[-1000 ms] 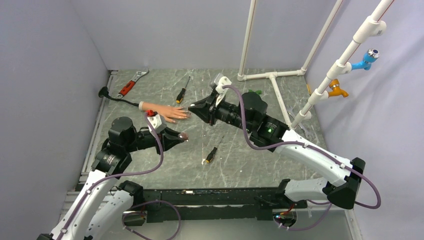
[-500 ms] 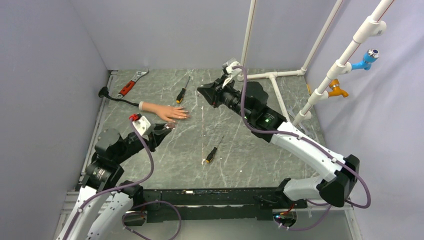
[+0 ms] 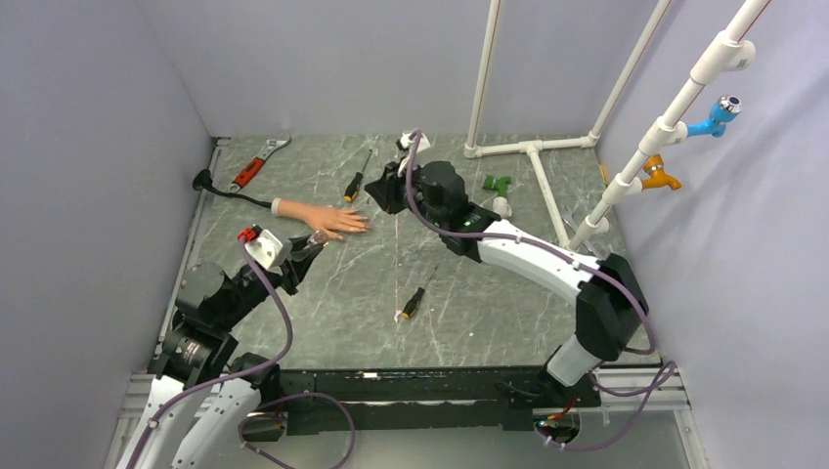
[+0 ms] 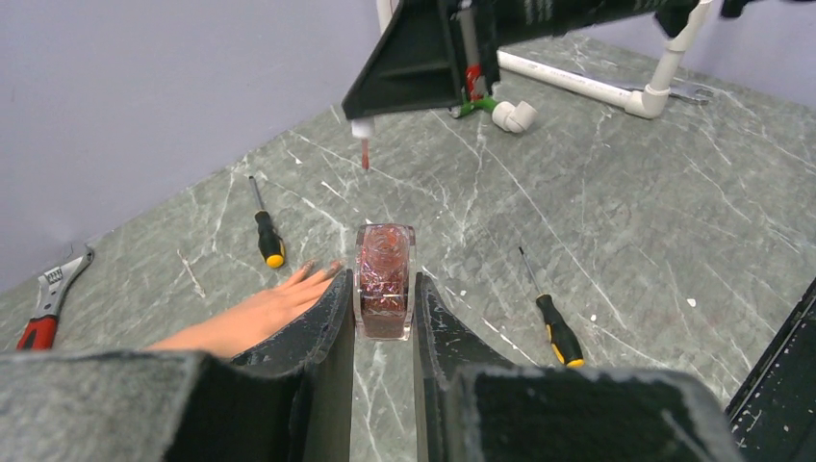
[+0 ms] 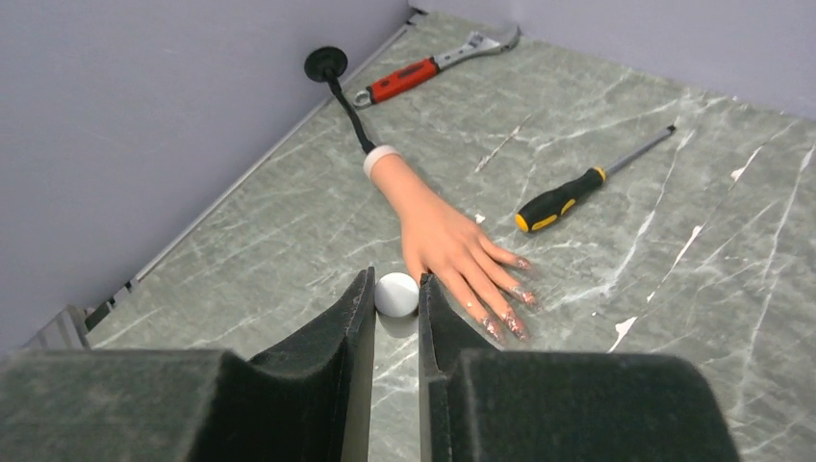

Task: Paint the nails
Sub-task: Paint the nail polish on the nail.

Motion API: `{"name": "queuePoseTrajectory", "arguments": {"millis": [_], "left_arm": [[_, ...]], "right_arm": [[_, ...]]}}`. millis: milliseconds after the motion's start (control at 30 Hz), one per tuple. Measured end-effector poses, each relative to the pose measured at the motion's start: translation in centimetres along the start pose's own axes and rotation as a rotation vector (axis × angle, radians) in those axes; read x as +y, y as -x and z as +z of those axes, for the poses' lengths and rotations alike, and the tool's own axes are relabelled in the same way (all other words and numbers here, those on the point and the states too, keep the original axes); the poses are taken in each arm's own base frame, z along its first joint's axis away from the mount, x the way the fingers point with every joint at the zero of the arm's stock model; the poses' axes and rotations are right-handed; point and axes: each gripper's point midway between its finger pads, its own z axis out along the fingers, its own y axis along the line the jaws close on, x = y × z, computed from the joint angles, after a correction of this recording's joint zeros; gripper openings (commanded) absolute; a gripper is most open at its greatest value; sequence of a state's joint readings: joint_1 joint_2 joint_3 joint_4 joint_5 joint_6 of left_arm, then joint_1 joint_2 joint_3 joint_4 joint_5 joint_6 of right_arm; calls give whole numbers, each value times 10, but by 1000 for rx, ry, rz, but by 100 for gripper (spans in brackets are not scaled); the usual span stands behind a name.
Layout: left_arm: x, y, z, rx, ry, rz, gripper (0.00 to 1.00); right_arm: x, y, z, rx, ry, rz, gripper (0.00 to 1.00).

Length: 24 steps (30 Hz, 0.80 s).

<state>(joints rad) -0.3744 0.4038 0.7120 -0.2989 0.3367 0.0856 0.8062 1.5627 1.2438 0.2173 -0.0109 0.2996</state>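
Note:
The flesh-coloured mannequin hand lies palm down at the left of the table, white cuff to the left. Its nails carry glittery reddish polish in the right wrist view. My left gripper hovers just in front of the hand, shut on a clear polish bottle full of red glitter, its neck uncapped. My right gripper hangs just right of the fingertips, shut on the white cap. The cap's red-tipped brush points down in the left wrist view.
Two black-and-yellow screwdrivers lie nearby, one behind the hand, one mid-table. A red-handled wrench and a black cable plug sit at the back left. White pipe frame and a green fitting stand at the back right.
My left gripper has drawn back to the left with the bottle. My right gripper has come down lower over the table.

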Motion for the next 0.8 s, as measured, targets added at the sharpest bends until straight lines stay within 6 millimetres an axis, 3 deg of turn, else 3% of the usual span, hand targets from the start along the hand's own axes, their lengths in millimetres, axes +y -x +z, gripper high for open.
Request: {"name": "queuePoseTrajectory", "arguments": {"millis": [333, 800], "left_arm": [[1, 0, 0, 1, 5, 0, 0], [4, -3, 1, 12, 20, -3, 0]], "right_arm": [[-17, -69, 34, 116, -15, 41, 0], [-40, -132, 58, 237, -3, 96, 0]]}}
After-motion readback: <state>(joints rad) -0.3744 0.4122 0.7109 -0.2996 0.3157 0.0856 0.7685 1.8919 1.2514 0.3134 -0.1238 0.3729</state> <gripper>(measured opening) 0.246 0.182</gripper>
